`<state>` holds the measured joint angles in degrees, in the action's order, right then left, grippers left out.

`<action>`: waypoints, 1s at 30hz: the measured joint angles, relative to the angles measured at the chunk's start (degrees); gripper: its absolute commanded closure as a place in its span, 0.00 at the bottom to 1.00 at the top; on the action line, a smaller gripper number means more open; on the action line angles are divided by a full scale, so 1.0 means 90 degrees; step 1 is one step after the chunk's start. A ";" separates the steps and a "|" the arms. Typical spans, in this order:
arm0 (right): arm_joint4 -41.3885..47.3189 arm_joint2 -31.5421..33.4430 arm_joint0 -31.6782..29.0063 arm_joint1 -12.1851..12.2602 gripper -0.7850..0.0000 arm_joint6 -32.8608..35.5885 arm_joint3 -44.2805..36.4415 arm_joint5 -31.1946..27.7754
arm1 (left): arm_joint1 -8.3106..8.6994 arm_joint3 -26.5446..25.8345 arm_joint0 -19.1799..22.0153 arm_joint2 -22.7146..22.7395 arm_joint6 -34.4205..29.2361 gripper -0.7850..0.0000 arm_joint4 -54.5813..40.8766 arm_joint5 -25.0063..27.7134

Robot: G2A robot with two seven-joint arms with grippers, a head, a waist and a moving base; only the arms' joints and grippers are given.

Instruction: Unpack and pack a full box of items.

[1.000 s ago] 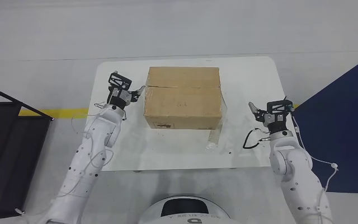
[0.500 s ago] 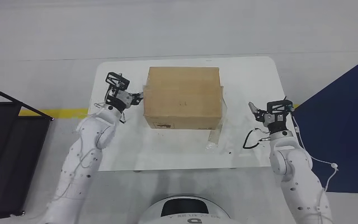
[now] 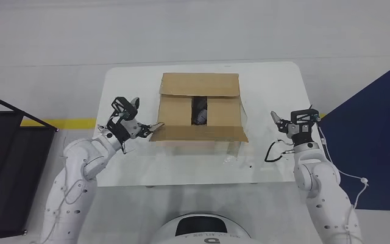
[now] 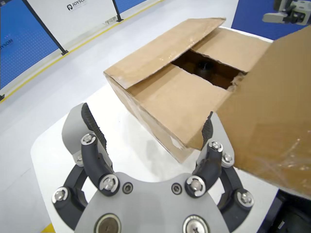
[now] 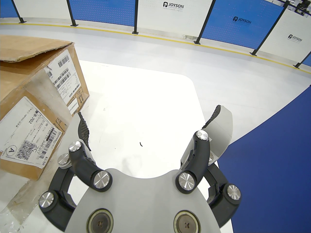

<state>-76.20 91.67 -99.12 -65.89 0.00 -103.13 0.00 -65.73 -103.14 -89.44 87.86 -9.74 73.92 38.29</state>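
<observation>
1. White worktop carries one cardboard box at its middle.
2. One outer flap stands open and two inner flaps lie flat. One dark item shows in the gap between the inner flaps.
3. Left end effector is spread wide and grips nothing. The near flap touches one finger pad at its corner.
4. Right end effector is spread wide and empty. It sits near the worktop's right edge, well apart from the box.
</observation>
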 measured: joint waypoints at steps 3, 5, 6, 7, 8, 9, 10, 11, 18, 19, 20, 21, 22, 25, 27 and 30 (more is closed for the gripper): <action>0.0000 0.0000 0.0000 0.0000 0.00 0.0000 0.0000 0.0000 | 0.0023 -0.0043 -0.0142 0.0064 0.0082 0.00 0.0065 0.0028; 0.0000 0.0000 0.0000 0.0000 0.00 0.0000 0.0000 0.0000 | 0.0032 -0.0078 -0.0217 0.0087 0.0200 0.00 0.0179 -0.0071; 0.0000 0.0000 0.0000 0.0000 0.00 0.0000 0.0000 0.0000 | 0.0035 -0.0083 -0.0248 0.0088 0.0257 0.00 0.0230 -0.0116; 0.0000 0.0000 0.0000 0.0000 0.00 0.0000 0.0000 0.0000 | 0.0037 -0.0081 -0.0277 0.0088 0.0315 0.00 0.0266 -0.0152; 0.0000 0.0000 0.0000 0.0000 0.00 0.0000 0.0000 0.0000 | 0.0040 -0.0063 -0.0312 0.0098 0.0390 0.00 0.0283 -0.0201; 0.0000 0.0000 0.0000 0.0000 0.00 0.0000 0.0000 0.0000 | 0.0041 -0.0047 -0.0336 0.0117 0.0449 0.00 0.0273 -0.0242; 0.0000 0.0000 0.0000 0.0000 0.00 0.0000 0.0000 0.0000 | 0.0043 -0.0028 -0.0362 0.0155 0.0522 0.00 0.0221 -0.0276; 0.0000 0.0000 0.0000 0.0000 0.00 0.0000 0.0000 0.0000 | 0.0045 0.0019 -0.0401 0.0244 0.0643 0.00 0.0046 -0.0291; 0.0248 -0.0187 0.0204 -0.0032 0.00 -0.0073 -0.0192 -0.0239 | 0.0106 0.0424 -0.0584 0.1135 0.0666 0.00 -0.1697 -0.0101; 0.0302 -0.0293 0.0289 -0.0046 0.00 -0.0104 -0.0235 -0.0289 | 0.0108 0.0471 -0.0619 0.1184 0.0677 0.00 -0.1750 -0.0130; 0.0339 -0.0454 0.0414 -0.0068 0.00 -0.0133 -0.0260 -0.0313 | 0.0110 0.0541 -0.0661 0.1223 0.0699 0.00 -0.1797 -0.0171; 0.0337 -0.0576 0.0511 -0.0086 0.00 -0.0141 -0.0265 -0.0266 | 0.0111 0.0595 -0.0689 0.1245 0.0719 0.00 -0.1812 -0.0207; 0.0313 -0.0693 0.0601 -0.0106 0.00 -0.0141 -0.0266 -0.0167 | 0.0110 0.0643 -0.0711 0.1262 0.0743 0.00 -0.1813 -0.0262; 0.0260 -0.0826 0.0694 -0.0127 0.00 -0.0129 -0.0269 0.0003 | 0.0109 0.0674 -0.0723 0.1272 0.0764 0.00 -0.1805 -0.0315; 0.0262 -0.0813 0.0686 -0.0125 0.00 -0.0129 -0.0269 -0.0009 | 0.0109 0.0670 -0.0722 0.1270 0.0763 0.00 -0.1805 -0.0310; 0.0240 -0.0824 0.0691 -0.0124 0.00 -0.0104 -0.0260 -0.0029 | 0.0109 0.0669 -0.0721 0.1270 0.0762 0.00 -0.1805 -0.0308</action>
<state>-74.05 84.26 -92.90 -67.00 -0.93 -105.47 -0.26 -64.75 -97.12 -95.93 99.28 -2.88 57.68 35.52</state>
